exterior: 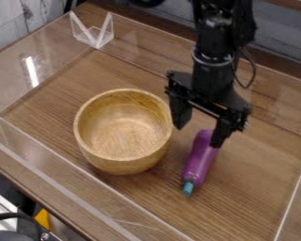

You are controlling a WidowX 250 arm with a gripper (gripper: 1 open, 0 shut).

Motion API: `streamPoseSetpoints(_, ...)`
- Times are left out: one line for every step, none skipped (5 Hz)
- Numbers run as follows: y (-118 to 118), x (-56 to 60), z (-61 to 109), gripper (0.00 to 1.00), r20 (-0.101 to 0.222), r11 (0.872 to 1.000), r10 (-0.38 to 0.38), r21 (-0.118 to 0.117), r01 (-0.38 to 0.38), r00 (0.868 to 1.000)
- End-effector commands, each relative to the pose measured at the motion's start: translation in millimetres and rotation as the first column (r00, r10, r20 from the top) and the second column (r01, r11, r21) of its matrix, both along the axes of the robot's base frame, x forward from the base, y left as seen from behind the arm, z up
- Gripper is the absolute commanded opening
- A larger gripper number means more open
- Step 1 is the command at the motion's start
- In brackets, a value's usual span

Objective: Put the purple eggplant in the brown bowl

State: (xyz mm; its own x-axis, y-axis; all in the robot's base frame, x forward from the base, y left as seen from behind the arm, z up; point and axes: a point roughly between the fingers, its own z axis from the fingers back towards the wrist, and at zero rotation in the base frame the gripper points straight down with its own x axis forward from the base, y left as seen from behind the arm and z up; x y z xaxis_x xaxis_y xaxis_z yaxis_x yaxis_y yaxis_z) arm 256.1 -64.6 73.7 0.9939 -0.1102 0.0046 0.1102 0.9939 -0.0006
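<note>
One gripper (206, 130) is seen with jaws spread wide, nothing held, poised above the purple eggplant (199, 161), which lies on the counter (128, 198) just right of the brown bowl (123, 128). Eggplant is judged light, stiff, glossy-slippery; best pinched across its thick middle.

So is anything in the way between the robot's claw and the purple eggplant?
Nothing visible is. The black gripper hangs open right above the small glossy purple eggplant, which lies on the wooden table beside the round light-brown wooden bowl.
</note>
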Motion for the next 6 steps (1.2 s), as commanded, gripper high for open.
streamPoseSetpoints(-7,0.9,10.5,1.00,0.074,1.000,-0.001,-0.001,0.001,0.997)
streamPoseSetpoints(-11,-2.8,2.5,1.00,0.075,1.000,-0.004,0.004,0.004,0.997)
streamPoseSetpoints(-13,-3.5,-6.6,1.00,0.065,1.000,-0.002,0.009,0.001,0.998)
streamPoseSetpoints(-13,-4.5,-14.1,1.00,0.054,1.000,0.001,0.013,-0.002,0.999)
streamPoseSetpoints(-13,-4.4,-23.1,1.00,0.044,1.000,0.006,0.018,-0.006,0.999)
streamPoseSetpoints(-13,-3.3,-31.6,1.00,0.036,1.000,0.012,0.020,-0.012,0.999)
